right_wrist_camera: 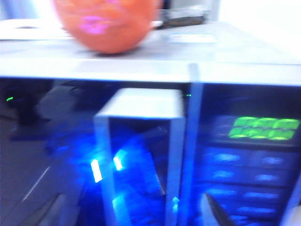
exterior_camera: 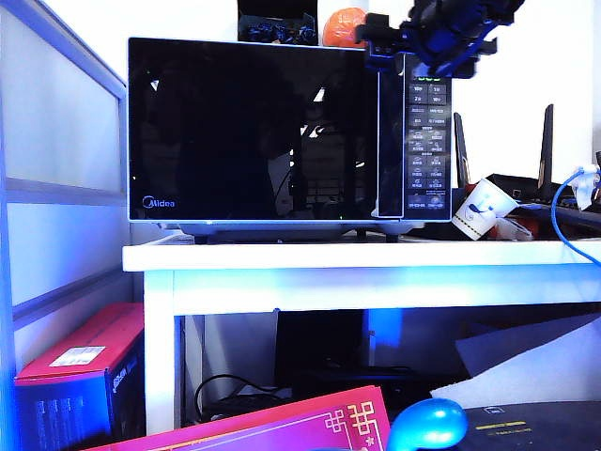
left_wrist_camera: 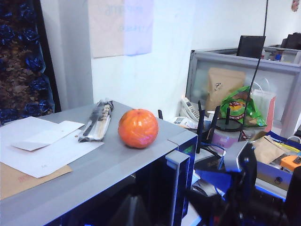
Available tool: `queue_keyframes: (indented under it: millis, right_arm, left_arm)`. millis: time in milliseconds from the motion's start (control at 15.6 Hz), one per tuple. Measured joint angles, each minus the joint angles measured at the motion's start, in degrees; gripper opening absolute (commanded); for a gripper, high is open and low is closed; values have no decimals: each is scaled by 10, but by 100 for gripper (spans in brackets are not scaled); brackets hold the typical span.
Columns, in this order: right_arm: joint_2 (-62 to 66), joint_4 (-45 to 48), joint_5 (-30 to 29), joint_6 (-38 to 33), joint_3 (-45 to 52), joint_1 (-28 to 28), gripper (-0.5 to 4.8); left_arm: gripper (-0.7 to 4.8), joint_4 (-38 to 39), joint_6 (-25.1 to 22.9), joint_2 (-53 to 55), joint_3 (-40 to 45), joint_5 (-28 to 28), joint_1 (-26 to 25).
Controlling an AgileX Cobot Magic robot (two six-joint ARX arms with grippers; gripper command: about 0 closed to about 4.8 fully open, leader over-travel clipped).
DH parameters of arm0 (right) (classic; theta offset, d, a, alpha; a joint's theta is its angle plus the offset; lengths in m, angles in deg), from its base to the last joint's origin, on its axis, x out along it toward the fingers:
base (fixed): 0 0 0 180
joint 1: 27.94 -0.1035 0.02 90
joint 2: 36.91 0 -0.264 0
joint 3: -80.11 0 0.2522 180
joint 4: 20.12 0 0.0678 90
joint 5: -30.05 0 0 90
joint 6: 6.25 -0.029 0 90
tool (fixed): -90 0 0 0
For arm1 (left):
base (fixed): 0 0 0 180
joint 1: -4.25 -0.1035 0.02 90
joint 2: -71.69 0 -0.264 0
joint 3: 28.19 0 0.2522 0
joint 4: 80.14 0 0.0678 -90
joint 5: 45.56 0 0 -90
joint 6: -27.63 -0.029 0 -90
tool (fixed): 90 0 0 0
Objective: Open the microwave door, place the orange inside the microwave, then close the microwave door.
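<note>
The microwave [exterior_camera: 427, 141] stands on a white table [exterior_camera: 357, 263]; its black glass door [exterior_camera: 254, 132] looks shut. The orange [exterior_camera: 343, 26] rests on the microwave's grey top [left_wrist_camera: 108, 165], and the left wrist view also shows the orange [left_wrist_camera: 138, 128]. My right gripper [exterior_camera: 376, 42] hangs at the top of the tall handle strip [exterior_camera: 390, 132], just below the orange. In the blurred right wrist view this gripper [right_wrist_camera: 131, 214] is open, one finger on either side of the handle [right_wrist_camera: 138, 141], holding nothing. My left gripper [left_wrist_camera: 131, 212] is a dark shut wedge at the bottom of the left wrist view; the exterior view does not show it.
A tilted white paper cup [exterior_camera: 484, 207], a router with black antennas [exterior_camera: 531, 178] and a blue cable [exterior_camera: 562, 211] lie to the right of the microwave. Papers [left_wrist_camera: 42, 146] and a dark packet [left_wrist_camera: 96, 120] lie on its top. A red box [exterior_camera: 84, 376] sits under the table.
</note>
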Motion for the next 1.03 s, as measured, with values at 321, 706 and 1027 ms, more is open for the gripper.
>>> queue_keyframes:
  millis: [321,706,1027]
  right_arm:
    - [56,53,10,1,0,0,360]
    - [90,95,9,1,0,0,359]
    - [121,123,9,0,0,9,333]
  left_arm:
    - [-4,0,0,0,0,0,0]
    - [-4,0,0,0,0,0,0]
    - [-4,17,0,0,0,0,0]
